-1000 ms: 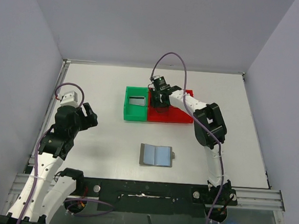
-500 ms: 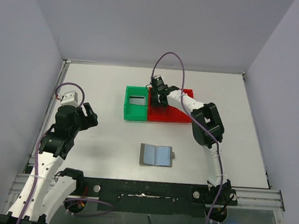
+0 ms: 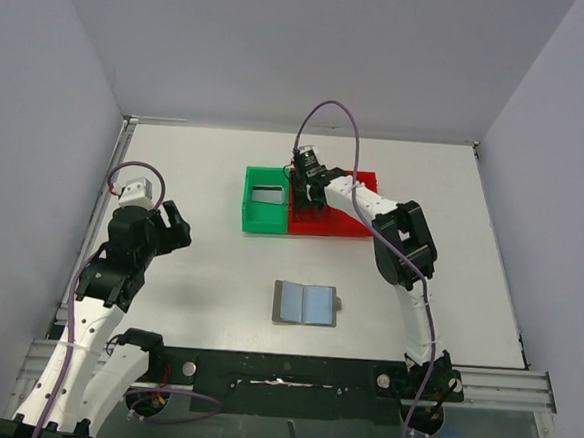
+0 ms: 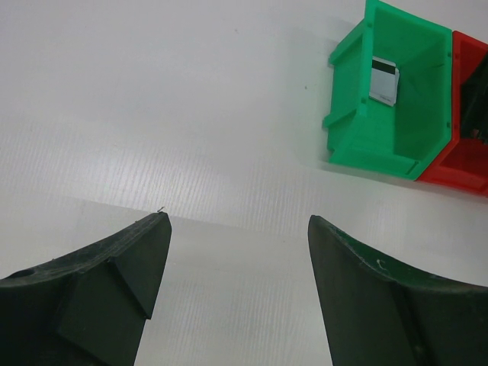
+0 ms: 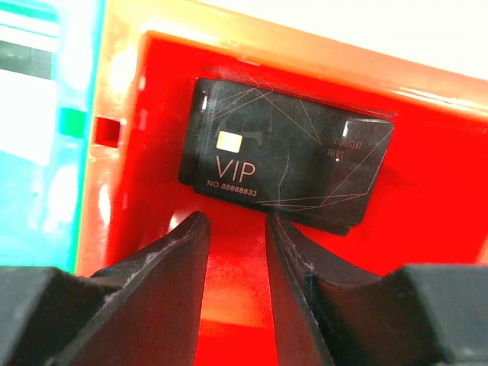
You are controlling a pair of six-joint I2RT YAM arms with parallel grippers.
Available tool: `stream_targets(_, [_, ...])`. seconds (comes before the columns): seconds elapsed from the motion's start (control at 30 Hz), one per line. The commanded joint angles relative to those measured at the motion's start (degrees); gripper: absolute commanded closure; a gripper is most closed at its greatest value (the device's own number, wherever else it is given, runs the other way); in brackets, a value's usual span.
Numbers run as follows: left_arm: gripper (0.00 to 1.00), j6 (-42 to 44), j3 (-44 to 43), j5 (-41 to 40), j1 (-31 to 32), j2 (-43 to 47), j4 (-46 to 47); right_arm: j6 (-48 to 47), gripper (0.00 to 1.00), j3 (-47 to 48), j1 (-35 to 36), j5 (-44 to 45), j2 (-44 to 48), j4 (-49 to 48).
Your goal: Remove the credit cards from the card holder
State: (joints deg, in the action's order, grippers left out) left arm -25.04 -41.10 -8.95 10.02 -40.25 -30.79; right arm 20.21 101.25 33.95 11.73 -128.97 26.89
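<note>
The card holder [image 3: 305,304] lies unfolded on the table in front of the arms, bluish-grey pockets up. A black credit card [image 5: 286,160] marked VIP lies flat on the floor of the red bin [image 5: 427,175], just beyond my right gripper [image 5: 236,221]. That gripper's jaws stand a little apart with nothing between them. From above, the right gripper [image 3: 306,195] reaches down into the red bin [image 3: 356,229]. A silvery-grey credit card [image 4: 383,80] lies in the green bin [image 4: 358,114]. My left gripper [image 4: 238,221] hangs open over bare table at the left, holding nothing.
The green bin [image 3: 248,201] and the red bin stand side by side at the middle back of the table. Grey walls close in the left, right and far sides. The left gripper [image 3: 171,226] is well away from the bins and the card holder.
My right wrist has shifted slightly left and toward the far side over the red bin. The left arm and the card holder have not moved.
</note>
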Motion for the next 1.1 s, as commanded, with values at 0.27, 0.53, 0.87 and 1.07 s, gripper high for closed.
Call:
stream_targets(0.27, [0.28, 1.0, -0.4, 1.3, 0.1, 0.2, 3.1, -0.3, 0.55, -15.1, 2.6, 3.3, 26.9, -7.2])
stream_targets(0.53, [0.28, 1.1, -0.1, 1.8, -0.1, -0.2, 3.5, 6.1, 0.27, -34.0, 3.7, 9.7, 45.3, -9.6])
stream_targets(0.87, [0.23, 1.4, 0.1, 1.8, 0.0, -1.0, 4.1, 14.9, 0.17, -56.0, 3.3, 8.2, 62.5, -11.3])
stream_targets(1.07, [0.23, 0.1, 0.3, -2.2, -0.1, -2.0, 4.5, 21.0, 0.11, -66.3, 3.5, 3.4, 72.1, -16.0])
